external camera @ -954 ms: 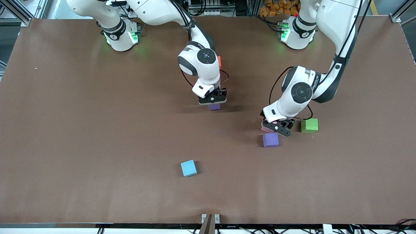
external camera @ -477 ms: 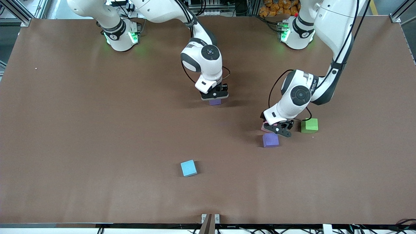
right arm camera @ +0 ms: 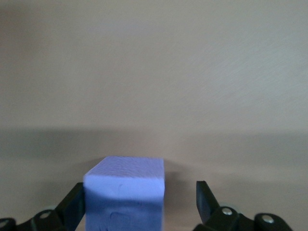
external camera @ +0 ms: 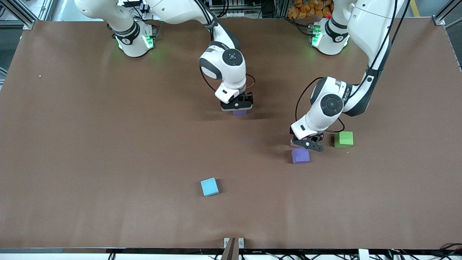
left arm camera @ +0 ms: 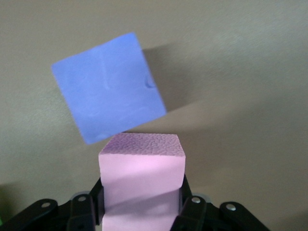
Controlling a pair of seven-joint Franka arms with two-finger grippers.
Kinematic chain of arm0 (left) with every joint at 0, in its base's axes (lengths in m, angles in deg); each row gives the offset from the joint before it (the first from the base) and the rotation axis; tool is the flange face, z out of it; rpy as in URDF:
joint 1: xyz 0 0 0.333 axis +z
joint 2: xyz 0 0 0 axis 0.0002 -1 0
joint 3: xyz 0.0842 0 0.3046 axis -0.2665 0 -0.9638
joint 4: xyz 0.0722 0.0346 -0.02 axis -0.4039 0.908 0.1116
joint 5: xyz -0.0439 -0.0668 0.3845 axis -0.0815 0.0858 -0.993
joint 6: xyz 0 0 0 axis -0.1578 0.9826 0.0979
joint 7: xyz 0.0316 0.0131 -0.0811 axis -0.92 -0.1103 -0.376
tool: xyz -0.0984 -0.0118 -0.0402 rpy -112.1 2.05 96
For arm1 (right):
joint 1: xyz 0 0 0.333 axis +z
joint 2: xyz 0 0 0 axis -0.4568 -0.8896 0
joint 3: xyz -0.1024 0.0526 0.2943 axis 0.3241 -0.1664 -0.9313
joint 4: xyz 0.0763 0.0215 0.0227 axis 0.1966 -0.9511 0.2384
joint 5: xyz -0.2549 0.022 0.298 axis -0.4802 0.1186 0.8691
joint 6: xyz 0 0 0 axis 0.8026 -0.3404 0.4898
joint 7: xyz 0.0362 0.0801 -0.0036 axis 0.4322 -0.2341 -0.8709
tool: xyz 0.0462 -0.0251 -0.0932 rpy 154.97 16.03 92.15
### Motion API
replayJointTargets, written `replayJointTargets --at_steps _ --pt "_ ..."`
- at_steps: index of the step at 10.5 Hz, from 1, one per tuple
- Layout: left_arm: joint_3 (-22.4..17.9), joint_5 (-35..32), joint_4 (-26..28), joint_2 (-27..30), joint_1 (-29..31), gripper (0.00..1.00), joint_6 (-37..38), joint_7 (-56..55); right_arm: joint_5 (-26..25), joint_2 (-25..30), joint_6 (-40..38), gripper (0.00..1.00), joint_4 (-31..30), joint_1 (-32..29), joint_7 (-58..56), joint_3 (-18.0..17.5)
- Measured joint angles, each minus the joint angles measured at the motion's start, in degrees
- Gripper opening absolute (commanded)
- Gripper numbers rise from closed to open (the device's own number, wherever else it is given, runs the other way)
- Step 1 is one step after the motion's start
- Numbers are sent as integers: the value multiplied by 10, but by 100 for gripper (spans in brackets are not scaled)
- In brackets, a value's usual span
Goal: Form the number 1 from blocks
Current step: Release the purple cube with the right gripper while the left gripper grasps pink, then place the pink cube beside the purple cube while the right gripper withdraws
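The blocks visible number five: two purple, one pink, one green and one light blue. One purple block (external camera: 239, 112) sits on the surface near mid-table, under the right gripper (external camera: 237, 106). In the right wrist view this block (right arm camera: 126, 192) lies between spread jaws, touching one finger (right arm camera: 73, 204) and apart from the other. The pink block (left arm camera: 142, 178) is between the closing jaws of the left gripper (external camera: 307, 142), low at the surface toward the left arm's end; both fingers are near its sides. The second purple block (external camera: 300, 155) lies just beside the pink one, nearer the front camera, turned at an angle to it. A green cube (external camera: 343, 139) rests near the left gripper. A light blue cube (external camera: 209, 186) lies well apart, nearer the front camera.
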Motion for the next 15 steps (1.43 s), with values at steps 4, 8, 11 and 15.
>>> replayJointTargets --at_steps 4,8,11,15 --pt "32 0 -9 15 -31 0 0 -121 0 152 -59 100 -96 -138 -14 -4" --pt "35 0 -36 15 -79 0 0 -213 0 233 -108 100 -102 -232 -79 -6" --pt "34 0 -80 9 -118 0 0 -259 0 270 -144 100 -100 -313 -125 -13" --pt "2 29 -167 -36 -188 0 0 -300 -1 294 -159 100 -81 -379 -143 -19"
